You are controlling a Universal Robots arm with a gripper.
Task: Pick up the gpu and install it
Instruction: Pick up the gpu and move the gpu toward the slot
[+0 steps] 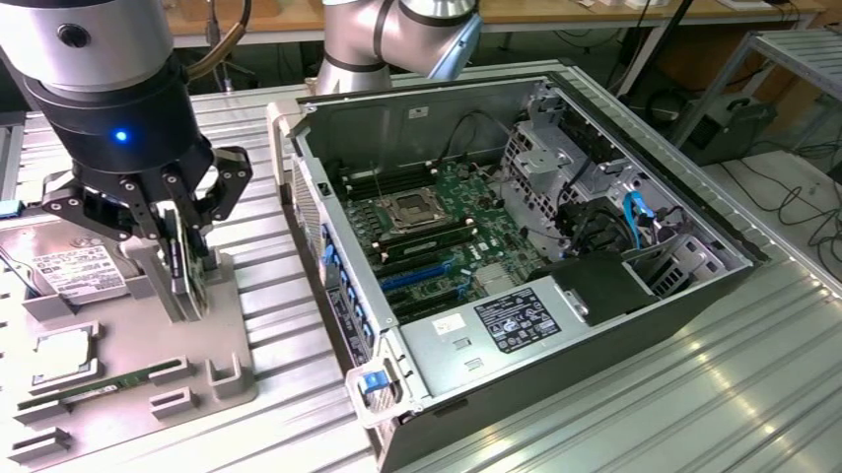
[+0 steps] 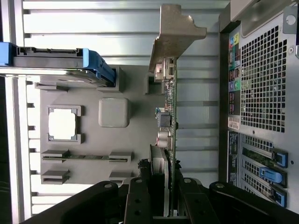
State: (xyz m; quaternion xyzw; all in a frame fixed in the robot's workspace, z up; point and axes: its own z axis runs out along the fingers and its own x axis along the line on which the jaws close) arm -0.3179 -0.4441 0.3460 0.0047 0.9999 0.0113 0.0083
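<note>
**Exterior view, near to far.** A memory stick [image 1: 105, 382] is lying in the gray parts tray [image 1: 231, 330] at seven o'clock. A processor [image 1: 59, 357] is sitting just behind it, and a hard drive [image 1: 79, 268] is resting at nine o'clock. Beside the drive the gpu [image 1: 184, 286] is standing on edge on the tray. The gripper [image 1: 175, 236] is reaching down over it, its jaws clamping the card's two faces.

**Wrist view.** The card is showing edge-on between the fingers [image 2: 140, 196], its silver bracket [image 2: 175, 37] at the end away from them.

**Beyond.** The open computer case [image 1: 435, 118] is lying from centre toward three o'clock, exposing its motherboard [image 1: 448, 227].
</note>
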